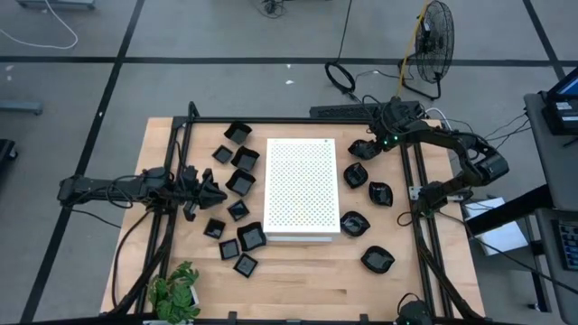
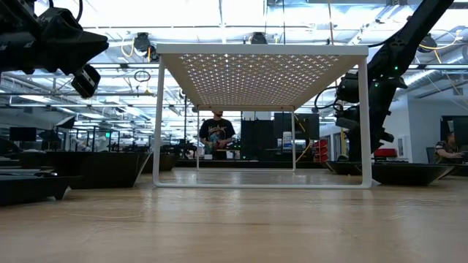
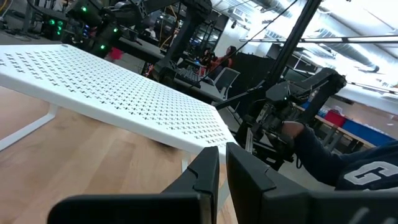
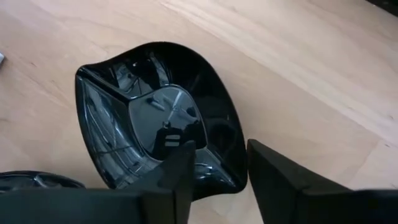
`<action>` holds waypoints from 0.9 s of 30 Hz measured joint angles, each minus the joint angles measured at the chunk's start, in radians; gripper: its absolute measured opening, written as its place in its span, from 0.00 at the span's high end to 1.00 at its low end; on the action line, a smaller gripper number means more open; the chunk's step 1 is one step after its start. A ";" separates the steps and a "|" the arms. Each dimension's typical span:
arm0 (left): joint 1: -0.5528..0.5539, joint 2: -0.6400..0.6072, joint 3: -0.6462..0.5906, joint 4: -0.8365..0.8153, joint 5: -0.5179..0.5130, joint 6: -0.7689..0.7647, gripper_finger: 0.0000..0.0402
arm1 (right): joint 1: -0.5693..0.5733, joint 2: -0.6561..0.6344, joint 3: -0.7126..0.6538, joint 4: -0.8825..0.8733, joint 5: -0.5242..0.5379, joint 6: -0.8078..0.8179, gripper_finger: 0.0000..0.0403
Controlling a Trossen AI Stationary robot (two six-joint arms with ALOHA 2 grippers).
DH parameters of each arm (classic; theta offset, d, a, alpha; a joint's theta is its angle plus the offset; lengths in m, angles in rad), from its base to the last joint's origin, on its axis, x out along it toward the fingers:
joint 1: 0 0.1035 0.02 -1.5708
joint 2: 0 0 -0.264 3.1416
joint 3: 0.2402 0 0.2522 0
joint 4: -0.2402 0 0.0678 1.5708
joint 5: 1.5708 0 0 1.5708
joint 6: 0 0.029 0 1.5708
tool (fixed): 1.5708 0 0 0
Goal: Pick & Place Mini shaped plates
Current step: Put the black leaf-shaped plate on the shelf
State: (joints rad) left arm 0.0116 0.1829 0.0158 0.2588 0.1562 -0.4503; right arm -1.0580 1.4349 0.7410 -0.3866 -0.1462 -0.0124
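Straddling rounded black dish [image 4: 158, 134] rim, right end effector [image 4: 217, 171] fingers parted, not clamped; left end effector [image 3: 222, 171] closed, empty.

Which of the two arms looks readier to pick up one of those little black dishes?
The right one. Its gripper has its jaws astride the rim of a rounded black dish. The left gripper is shut and points at the white board.

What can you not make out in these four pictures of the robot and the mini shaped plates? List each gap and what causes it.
- Right hand, right wrist view: one finger crosses the rounded plate's rim; contact unclear.
- Same hand, high view: too small.
- White board's top, low view: only its underside shows.
- Square plates, low view: mere dark edge-on shapes.
- Left hand, left wrist view: shut, fingertips only.
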 joint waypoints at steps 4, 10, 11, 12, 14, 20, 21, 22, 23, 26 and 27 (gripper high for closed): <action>0.000 0.000 0.000 0.000 0.000 0.000 0.92 | 0.000 0.000 0.000 0.000 0.015 0.000 0.70; 0.000 0.000 0.000 0.000 0.000 0.000 0.92 | 0.000 0.000 0.000 -0.016 0.022 0.000 0.78; 0.000 0.000 0.000 0.000 0.000 0.000 0.92 | 0.000 0.000 0.000 -0.015 0.023 0.000 0.80; 0.000 0.000 0.000 0.000 0.000 0.000 0.92 | 0.000 0.000 0.000 -0.015 0.022 0.000 0.81; 0.000 0.000 0.000 0.000 0.000 0.000 0.92 | 0.000 0.000 0.000 -0.016 0.022 0.000 0.85; 0.000 0.000 0.000 0.000 0.000 0.000 0.92 | 0.000 0.000 0.000 -0.015 0.020 -0.018 0.97; 0.000 0.000 0.000 0.000 0.000 0.000 0.92 | 0.000 0.000 0.000 -0.014 0.019 -0.024 0.99; 0.000 0.000 0.000 0.000 0.000 0.000 0.92 | 0.000 0.000 0.000 -0.014 0.019 -0.027 0.99; 0.000 0.000 0.000 0.000 0.000 0.000 0.92 | 0.000 0.000 0.000 -0.013 0.019 -0.028 0.99; 0.000 0.000 0.000 0.000 0.000 0.000 0.92 | 0.000 0.000 0.000 -0.010 0.019 -0.035 0.99; 0.000 0.000 0.000 0.000 0.000 0.000 0.92 | 0.000 0.000 0.000 -0.007 0.018 -0.040 1.00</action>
State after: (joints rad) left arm 0.0116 0.1828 0.0157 0.2586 0.1562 -0.4503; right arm -1.0580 1.4349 0.7406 -0.3931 -0.1284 -0.0520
